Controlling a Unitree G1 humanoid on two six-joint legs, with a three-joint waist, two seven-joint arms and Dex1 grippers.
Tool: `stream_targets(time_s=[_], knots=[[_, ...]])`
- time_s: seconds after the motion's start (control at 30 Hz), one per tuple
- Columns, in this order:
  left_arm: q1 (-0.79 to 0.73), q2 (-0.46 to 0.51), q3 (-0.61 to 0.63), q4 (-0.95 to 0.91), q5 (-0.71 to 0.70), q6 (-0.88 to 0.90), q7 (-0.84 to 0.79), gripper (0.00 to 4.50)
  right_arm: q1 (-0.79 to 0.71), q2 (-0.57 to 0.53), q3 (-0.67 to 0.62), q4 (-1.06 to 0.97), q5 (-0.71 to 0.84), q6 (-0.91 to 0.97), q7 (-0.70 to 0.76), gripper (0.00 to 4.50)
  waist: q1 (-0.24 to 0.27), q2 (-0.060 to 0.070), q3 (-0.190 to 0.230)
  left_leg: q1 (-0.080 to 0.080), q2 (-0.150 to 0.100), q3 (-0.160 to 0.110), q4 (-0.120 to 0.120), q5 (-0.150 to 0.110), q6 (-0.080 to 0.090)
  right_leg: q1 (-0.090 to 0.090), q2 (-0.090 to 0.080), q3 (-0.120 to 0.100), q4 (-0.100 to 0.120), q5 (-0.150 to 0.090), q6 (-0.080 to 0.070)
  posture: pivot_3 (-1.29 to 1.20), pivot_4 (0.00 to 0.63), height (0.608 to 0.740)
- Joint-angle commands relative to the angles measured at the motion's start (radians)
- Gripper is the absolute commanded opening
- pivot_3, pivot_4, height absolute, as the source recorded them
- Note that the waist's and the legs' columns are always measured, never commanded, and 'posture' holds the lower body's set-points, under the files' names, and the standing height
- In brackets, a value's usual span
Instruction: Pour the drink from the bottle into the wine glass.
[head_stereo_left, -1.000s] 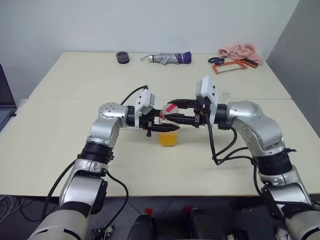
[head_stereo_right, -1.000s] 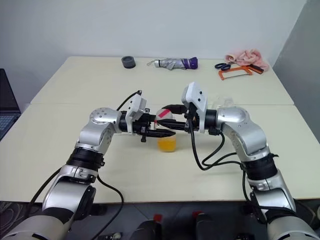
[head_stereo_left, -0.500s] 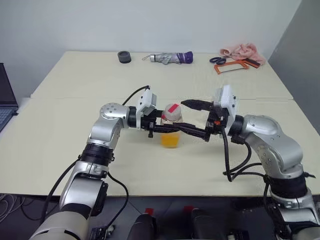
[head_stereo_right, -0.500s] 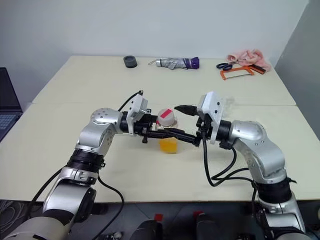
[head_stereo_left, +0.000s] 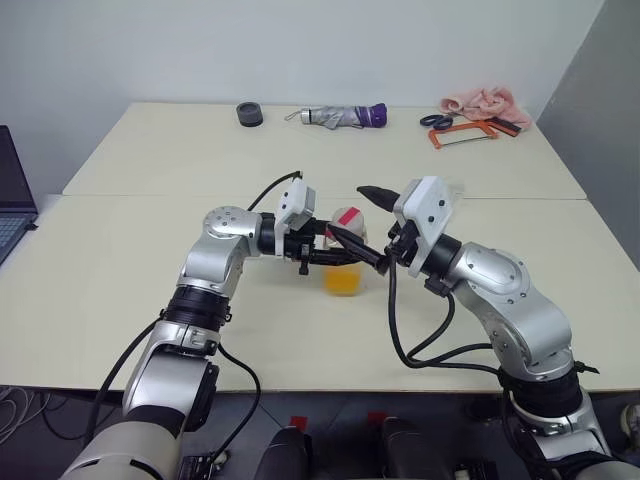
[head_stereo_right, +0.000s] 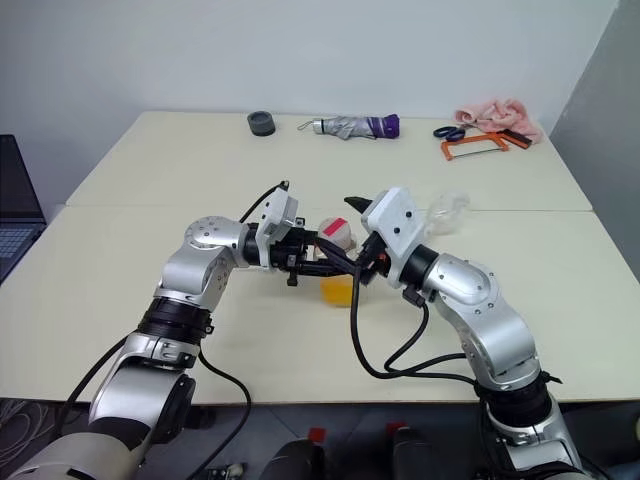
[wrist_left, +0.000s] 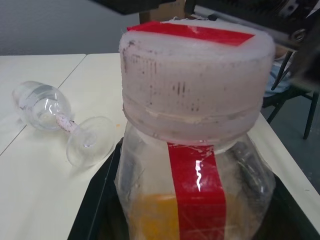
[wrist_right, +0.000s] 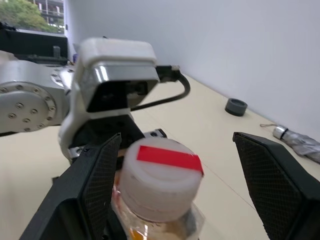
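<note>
**Bottle gripped at table centre, right gripper spread around cap**

Near the middle of the cream table (head_stereo_left: 150, 300), well back from the front edge, the small clear squarish plastic bottle (head_stereo_left: 344, 252) stands upright with bright orange translucent drink (head_stereo_left: 341, 280) in its lower part. Red-and-white label strip runs up the side and over the pinkish-white cap (wrist_left: 196, 87). Left gripper (head_stereo_left: 335, 258) reaches in level from the robot's left, black fingers clamped on the bottle body below the cap; the left wrist view shows the bottle sitting between the dark fingers. Right gripper (head_stereo_left: 372, 228) comes from the robot's right, fingers spread wide, grasping nothing. One right finger (wrist_right: 272, 190) and the other (wrist_right: 95, 185) stand either side of the cap in the right wrist view, apart from it, no contact visible. From the head views, one right fingertip sits behind and above the cap, the other lower, in front of the bottle, crossing near the left gripper.

Clear stemmed wine glass (wrist_left: 60, 120) lies on its side on the table, beyond the right forearm toward the table's right half, well apart from the bottle; also seen at (head_stereo_right: 447, 208).

Along the far edge: dark round roll (head_stereo_left: 247, 114), folded grey-purple umbrella (head_stereo_left: 335, 116), scissors (head_stereo_left: 434, 120), orange-framed saw (head_stereo_left: 465, 133), pink cloth (head_stereo_left: 482, 101) at the far right corner.
</note>
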Motion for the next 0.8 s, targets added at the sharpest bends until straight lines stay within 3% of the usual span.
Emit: stream_targets(time_s=[0.03,0.33,0.8], knots=[[-0.026,0.002,0.009,-0.012,-0.01,-0.018,-0.002,1.8,-0.005,-0.018,-0.038,-0.014,-0.02,-0.026,-0.015,3.82,0.0,0.0,0.0,0.0,0.0,0.0,0.0,0.0,0.0,0.0,0.0,0.0,0.0,0.0,0.0,0.0,0.15,0.74],[-0.02,0.011,0.011,-0.011,-0.009,-0.022,-0.003,1.8,0.03,-0.054,-0.104,-0.05,0.039,0.006,-0.014,3.82,0.0,0.0,0.0,0.0,0.0,0.0,0.0,0.0,0.0,0.0,0.0,0.0,0.0,0.0,0.0,0.0,0.15,0.74],[-0.033,0.016,0.013,0.019,-0.003,-0.039,-0.005,1.8,0.055,-0.116,-0.103,-0.166,0.213,0.107,0.069,3.82,0.001,0.0,0.0,0.0,0.0,0.0,0.0,0.0,0.0,0.0,0.0,0.0,0.0,0.0,0.0,0.0,0.15,0.74]])
